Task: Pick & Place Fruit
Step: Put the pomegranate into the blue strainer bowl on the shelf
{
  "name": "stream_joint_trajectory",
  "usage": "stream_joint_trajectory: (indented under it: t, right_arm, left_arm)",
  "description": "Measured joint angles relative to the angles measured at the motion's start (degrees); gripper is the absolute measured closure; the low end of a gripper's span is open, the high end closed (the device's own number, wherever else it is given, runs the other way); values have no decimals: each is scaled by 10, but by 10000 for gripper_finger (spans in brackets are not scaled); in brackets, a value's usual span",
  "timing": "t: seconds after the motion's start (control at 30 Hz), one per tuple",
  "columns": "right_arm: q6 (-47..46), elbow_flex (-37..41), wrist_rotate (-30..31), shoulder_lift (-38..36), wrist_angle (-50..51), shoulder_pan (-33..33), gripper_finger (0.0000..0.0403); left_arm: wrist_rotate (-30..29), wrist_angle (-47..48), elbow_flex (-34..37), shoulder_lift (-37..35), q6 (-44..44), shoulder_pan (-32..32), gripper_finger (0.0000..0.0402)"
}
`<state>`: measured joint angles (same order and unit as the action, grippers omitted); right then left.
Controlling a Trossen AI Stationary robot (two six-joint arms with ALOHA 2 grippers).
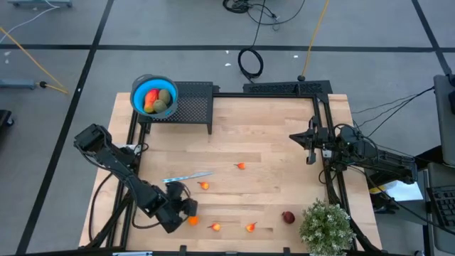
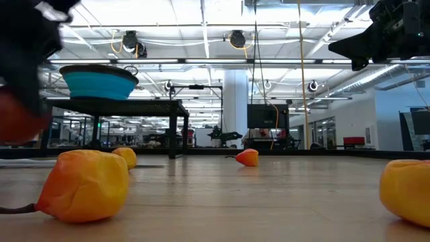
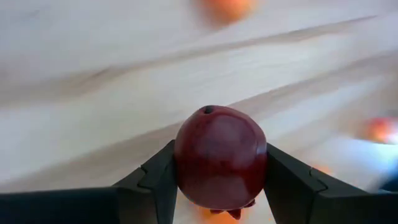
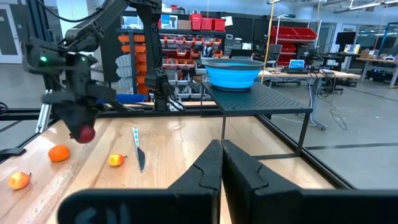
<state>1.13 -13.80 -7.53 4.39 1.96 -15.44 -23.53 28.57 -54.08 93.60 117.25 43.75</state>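
Observation:
My left gripper point(image 1: 181, 208) stands near the table's front left and is shut on a dark red round fruit point(image 3: 219, 155), seen also in the right wrist view as a dark red fruit point(image 4: 83, 132) above the wood. An orange fruit point(image 1: 193, 220) lies just beside that gripper. More small orange fruits point(image 1: 205, 185) point(image 1: 241, 166) point(image 1: 215, 227) lie on the table, and another dark red fruit point(image 1: 288, 217) rests front right. The blue bowl point(image 1: 137, 91) on a black stand holds several fruits. My right gripper point(image 4: 222, 163) waits shut at the right edge. My left gripper pinches the dark red fruit by its two opposite sides point(image 3: 184, 158), one finger point(image 3: 158, 180) on each. The fingers slant down from the table's left. The fruit is lifted clear of the table, its small dimple point(image 3: 208, 110) pointing away from the gripper.
A silver knife point(image 1: 187, 176) lies left of the table's middle. The black mesh stand point(image 1: 192, 105) bearing the bowl fills the far left corner. A green plant point(image 1: 327, 227) stands at the front right. Black frame rails point(image 1: 325, 128) run along the right side.

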Motion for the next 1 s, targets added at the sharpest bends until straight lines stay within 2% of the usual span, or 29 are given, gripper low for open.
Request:
stream_joint_trajectory:
  t: [0.23,0.4,0.7,0.87,1.0]
  right_arm:
    - [0,0,0,0,0,0,403]
    - [-8,0,0,0,0,0,403]
    - [-9,0,0,0,0,0,403]
    - [-9,0,0,0,0,0,403]
    - [-9,0,0,0,0,0,403]
  left_arm:
    - [-227,-191,0,0,-239,-1,217]
    - [-309,-323,0,0,-392,-1,223]
    - [-351,-552,0,0,-653,-1,213]
    - [-347,-688,0,0,-796,-1,221]
    - [-310,-804,0,0,-914,-1,212]
